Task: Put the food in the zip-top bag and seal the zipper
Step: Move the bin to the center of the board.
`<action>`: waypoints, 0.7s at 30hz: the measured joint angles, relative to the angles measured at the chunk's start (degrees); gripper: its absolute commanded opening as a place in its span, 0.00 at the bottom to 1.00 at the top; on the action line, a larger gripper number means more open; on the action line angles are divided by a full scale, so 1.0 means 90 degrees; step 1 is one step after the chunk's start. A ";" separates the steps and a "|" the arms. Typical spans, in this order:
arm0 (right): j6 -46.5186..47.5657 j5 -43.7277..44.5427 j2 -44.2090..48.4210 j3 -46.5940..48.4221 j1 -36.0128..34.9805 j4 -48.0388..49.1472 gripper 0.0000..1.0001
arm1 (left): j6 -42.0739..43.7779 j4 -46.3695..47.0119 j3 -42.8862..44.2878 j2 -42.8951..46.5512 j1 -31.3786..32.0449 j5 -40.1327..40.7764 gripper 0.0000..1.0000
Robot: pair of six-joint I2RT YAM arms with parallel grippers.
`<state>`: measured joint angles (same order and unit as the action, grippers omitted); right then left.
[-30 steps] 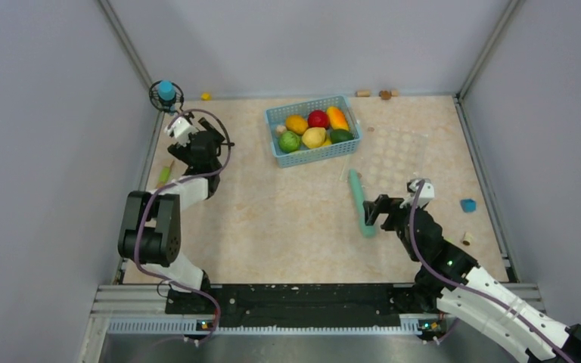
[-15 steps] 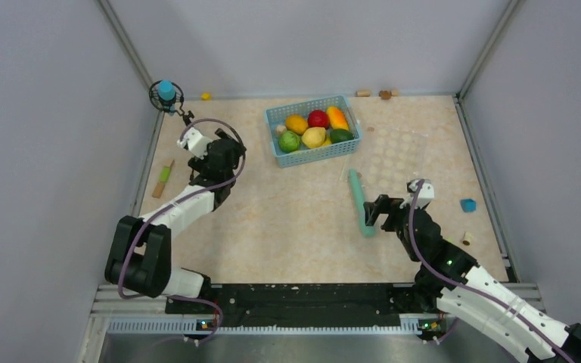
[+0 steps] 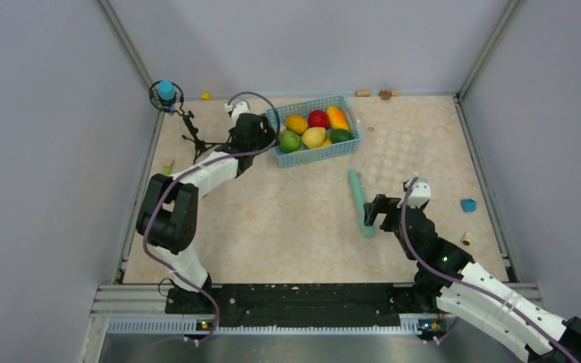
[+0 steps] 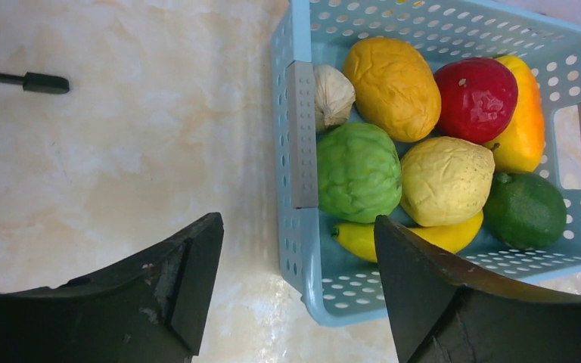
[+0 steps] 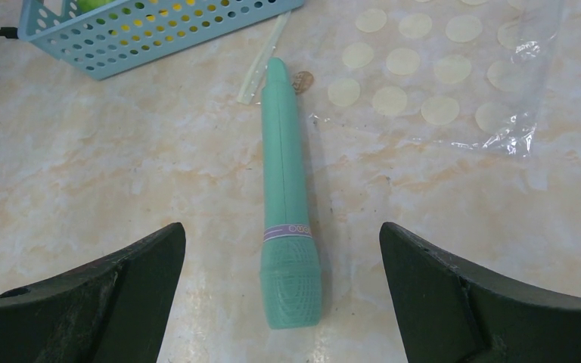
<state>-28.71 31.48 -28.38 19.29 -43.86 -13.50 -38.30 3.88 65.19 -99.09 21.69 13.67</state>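
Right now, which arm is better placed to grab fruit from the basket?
Left. The left gripper, open, hovers at the edge of the blue basket near the light green fruit; the right gripper hangs over the teal stick.

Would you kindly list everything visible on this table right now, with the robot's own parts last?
Toy food: eight, mixed colours, in the basket.
Basket: one, light blue, far centre.
Zip-top bag: one, clear, flat, right of the basket.
Stick: one, teal, beside the bag.
Block: one, blue, right side.
Stand: one, black with blue top, far-left corner.
Small bits: three, one yellow, two brown, along the far wall.
Left gripper: open, at the basket's left end.
Right gripper: open, above the stick.
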 measured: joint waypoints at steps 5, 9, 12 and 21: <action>0.0000 0.0034 -0.0075 0.0000 0.0000 -0.0002 0.99 | 0.0304 -0.0262 0.0549 -0.0505 -0.0005 -0.0022 0.68; 0.0000 0.0070 -0.0097 0.0000 0.0000 0.0000 0.99 | 0.0403 -0.0342 0.0794 -0.0886 -0.0005 -0.0039 0.59; 0.0000 0.0104 -0.0119 0.0000 0.0000 0.0000 0.99 | 0.0440 -0.0444 0.0918 -0.1137 -0.0005 -0.0036 0.48; -0.0002 0.0192 -0.0313 0.0053 0.0000 -0.0027 0.99 | 0.0403 -0.0631 0.1192 -0.1445 0.0012 0.0017 0.07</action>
<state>-28.73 33.21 -31.20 19.77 -43.86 -13.74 -34.68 -1.80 75.92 -112.09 21.80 13.82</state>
